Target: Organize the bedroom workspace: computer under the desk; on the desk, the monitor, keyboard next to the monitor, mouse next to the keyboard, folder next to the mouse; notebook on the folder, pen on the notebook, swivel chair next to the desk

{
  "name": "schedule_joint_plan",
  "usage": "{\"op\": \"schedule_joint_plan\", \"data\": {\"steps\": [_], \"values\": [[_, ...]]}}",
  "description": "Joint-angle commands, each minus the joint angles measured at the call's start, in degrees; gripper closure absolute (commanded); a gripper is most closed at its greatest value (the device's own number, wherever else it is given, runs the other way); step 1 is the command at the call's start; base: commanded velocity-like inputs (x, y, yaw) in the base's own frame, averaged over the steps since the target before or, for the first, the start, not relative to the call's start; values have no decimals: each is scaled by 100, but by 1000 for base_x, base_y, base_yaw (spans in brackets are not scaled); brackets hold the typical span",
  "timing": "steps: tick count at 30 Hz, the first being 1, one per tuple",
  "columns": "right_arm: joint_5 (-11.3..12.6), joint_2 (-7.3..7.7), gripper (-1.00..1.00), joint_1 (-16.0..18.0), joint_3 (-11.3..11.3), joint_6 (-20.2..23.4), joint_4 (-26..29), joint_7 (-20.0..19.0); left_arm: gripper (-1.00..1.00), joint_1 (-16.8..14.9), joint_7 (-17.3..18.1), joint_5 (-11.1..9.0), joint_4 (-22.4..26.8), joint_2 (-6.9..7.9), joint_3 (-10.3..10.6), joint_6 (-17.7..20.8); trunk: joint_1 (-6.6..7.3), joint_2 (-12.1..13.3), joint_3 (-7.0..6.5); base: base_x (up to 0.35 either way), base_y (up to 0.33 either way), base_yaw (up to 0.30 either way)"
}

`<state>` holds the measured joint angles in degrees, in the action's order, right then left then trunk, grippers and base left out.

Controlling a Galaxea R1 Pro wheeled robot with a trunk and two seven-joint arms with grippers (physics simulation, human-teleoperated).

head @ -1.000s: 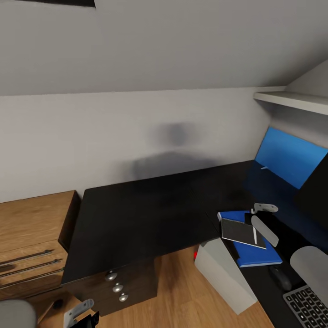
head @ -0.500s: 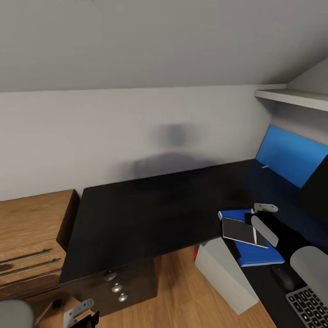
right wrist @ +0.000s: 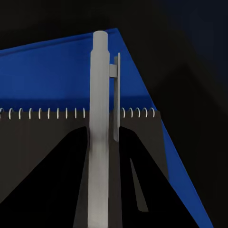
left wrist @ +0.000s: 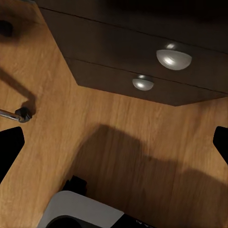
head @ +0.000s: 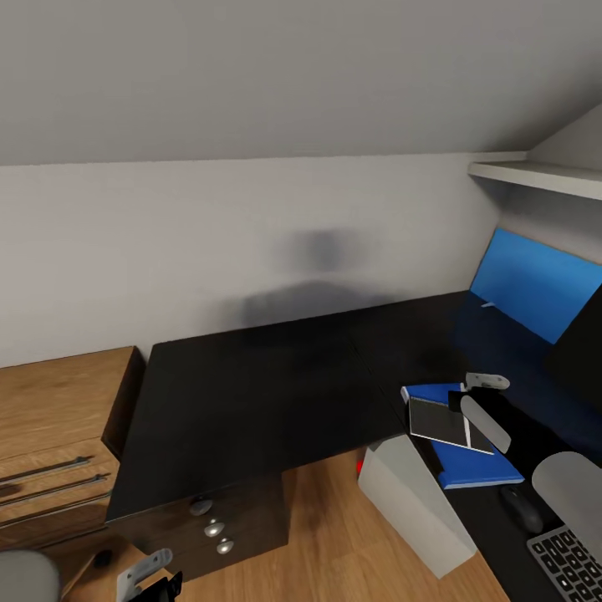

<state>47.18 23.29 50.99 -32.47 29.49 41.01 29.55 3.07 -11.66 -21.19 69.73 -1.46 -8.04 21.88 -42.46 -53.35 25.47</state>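
The blue folder (head: 478, 465) lies on the black desk (head: 267, 393) with the dark notebook (head: 436, 420) on top of it. Just above the notebook, my right gripper (head: 462, 407) is shut on the grey pen (right wrist: 99, 71). The right wrist view has the pen over the notebook's (right wrist: 42, 135) spiral edge and the folder (right wrist: 57, 76). The mouse (head: 518, 508), keyboard (head: 568, 562) and monitor (head: 581, 351) are on the desk to the right. The grey computer (head: 414, 502) stands on the floor in the desk's inner corner. My left gripper (left wrist: 114, 142) hangs open, low by the drawer unit (head: 213, 527). The swivel chair is partly in view.
A light-wood cabinet (head: 58, 418) with bar handles adjoins the desk's left end. A blue wall panel (head: 531, 288) and a white shelf (head: 543, 177) sit behind the desk at right. The drawer knobs (left wrist: 174, 56) are over the wooden floor (left wrist: 118, 123).
The head view has shifted slightly, so the camera moved. The right gripper still holds the pen over the notebook, and the left arm has not moved.
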Motion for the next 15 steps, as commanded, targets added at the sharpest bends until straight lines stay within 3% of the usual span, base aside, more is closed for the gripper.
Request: {"op": "schedule_joint_plan", "data": {"steps": [1, 9, 10, 15], "values": [[54, 9, 100, 8, -40, 7, 11, 50, -100, 1, -31, -61, 14, -3, -5, 27, -1, -5, 6, 0, 0, 0], [54, 9, 100, 8, -40, 5, 12, 50, -100, 1, -25, -61, 14, 0, -5, 27, -1, -5, 6, 0, 0, 0], [54, 9, -100, 8, -40, 5, 12, 50, -100, 1, -24, -61, 14, 0, -5, 27, -1, -5, 6, 0, 0, 0], [54, 9, -100, 8, -40, 7, 12, 50, -100, 1, -21, -61, 14, 3, -5, 27, -1, -5, 6, 0, 0, 0]]}}
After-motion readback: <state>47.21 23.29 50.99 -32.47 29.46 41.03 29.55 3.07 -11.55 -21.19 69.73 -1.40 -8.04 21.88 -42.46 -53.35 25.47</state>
